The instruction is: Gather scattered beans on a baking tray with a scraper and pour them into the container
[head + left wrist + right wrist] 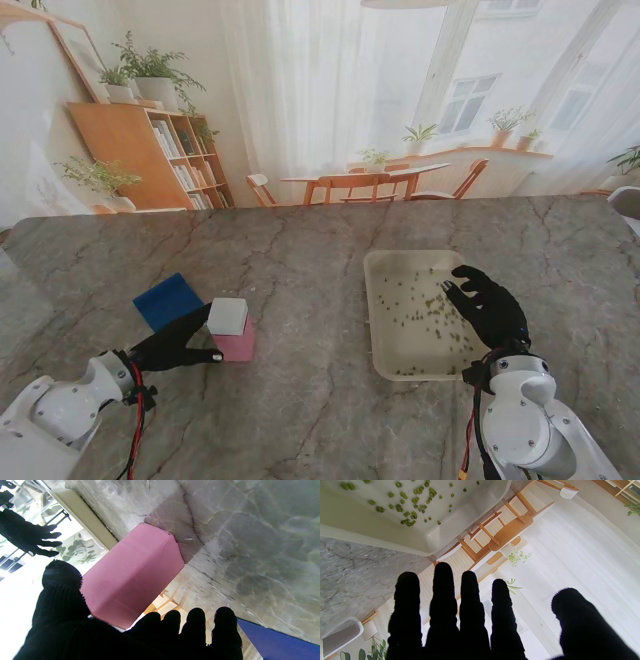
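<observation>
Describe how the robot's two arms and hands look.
Both arms have glossy white rounded shells. The left robot hand and right robot hand are five-fingered and covered in black knitted gloves. Red and black cables run along the left wrist; a similar cable runs beside the right arm.

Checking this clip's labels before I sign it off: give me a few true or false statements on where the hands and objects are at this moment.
1. The beans lie scattered in the tray. True.
2. The right hand holds the scraper. False: it is open above the tray's right edge, holding nothing.
3. The left hand reaches at the pink block. True.
4. The white cube sits on the blue pad. False: it rests on the pink block.
5. The tray is on the robot's left. False: it is on the right.
</observation>
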You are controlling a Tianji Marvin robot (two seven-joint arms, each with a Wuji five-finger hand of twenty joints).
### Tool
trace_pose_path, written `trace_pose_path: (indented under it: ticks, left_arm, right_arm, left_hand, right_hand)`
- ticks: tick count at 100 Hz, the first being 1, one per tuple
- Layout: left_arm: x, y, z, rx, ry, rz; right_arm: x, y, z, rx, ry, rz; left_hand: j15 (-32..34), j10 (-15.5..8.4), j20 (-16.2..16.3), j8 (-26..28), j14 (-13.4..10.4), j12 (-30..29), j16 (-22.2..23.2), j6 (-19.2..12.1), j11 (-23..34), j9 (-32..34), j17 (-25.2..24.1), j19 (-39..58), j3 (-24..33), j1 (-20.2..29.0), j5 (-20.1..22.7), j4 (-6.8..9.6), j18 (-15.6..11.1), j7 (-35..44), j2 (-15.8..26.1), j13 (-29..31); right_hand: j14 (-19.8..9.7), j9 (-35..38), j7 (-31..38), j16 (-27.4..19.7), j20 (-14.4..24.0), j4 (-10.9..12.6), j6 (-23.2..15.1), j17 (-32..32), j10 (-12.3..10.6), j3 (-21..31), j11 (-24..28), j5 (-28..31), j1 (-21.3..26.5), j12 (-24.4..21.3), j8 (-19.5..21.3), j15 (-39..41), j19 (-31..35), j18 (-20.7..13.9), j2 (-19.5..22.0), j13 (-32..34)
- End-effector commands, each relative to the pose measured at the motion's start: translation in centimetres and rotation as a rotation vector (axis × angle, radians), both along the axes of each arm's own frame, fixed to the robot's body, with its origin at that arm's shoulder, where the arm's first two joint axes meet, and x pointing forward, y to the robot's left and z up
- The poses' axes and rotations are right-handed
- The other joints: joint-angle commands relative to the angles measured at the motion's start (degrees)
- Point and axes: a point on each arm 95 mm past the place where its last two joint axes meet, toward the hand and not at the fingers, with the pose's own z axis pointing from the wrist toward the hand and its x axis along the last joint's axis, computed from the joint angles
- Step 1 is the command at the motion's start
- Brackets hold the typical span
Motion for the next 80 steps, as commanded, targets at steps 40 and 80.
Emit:
trace_pose_path:
  ticks: [40, 80]
  left_arm:
    - [0.9, -1.1, -1.0, -0.044, 0.049, -0.039]
    - [1.8, -1.9, -2.2, -0.075, 0.106, -0.062]
  right_arm:
    - [-0.1, 0.1, -0.2, 0.0, 0.016, 0.007]
    - [-0.2, -0.1, -0.2, -0.002, 0.017, -0.004]
  left_hand:
    - [0.9, -1.8, -2.7, 3.2, -0.6, 0.4, 0.4, -8.2, 0.3, 1.7, -0.9, 2.7, 1.2, 1.0, -2.2, 1.25, -3.1, 0.7, -3.9, 0.7]
    - [1.4, -2.6, -2.8, 14.4, -1.2, 1.1, 1.0, -8.6, 0.9, 4.6, 0.1, 6.1, 3.7, 2.2, -2.9, 1.17, -3.1, 3.3, -5.2, 3.5]
  right_hand:
    - [-0.1, 0.6, -0.9, 1.4, 1.5, 1.3, -1.2, -0.2, -0.6, -1.2, -1.2, 0.7, 0.2, 0.6, 0.0, 1.9, 0.5, 0.6, 1.2, 1.8]
    - [-0.1, 0.8, -0.9, 1.7, 1.7, 1.3, -1.2, -0.1, -0.7, -1.3, -1.1, 0.7, 0.2, 0.7, 0.0, 2.4, 0.5, 0.7, 1.2, 2.0]
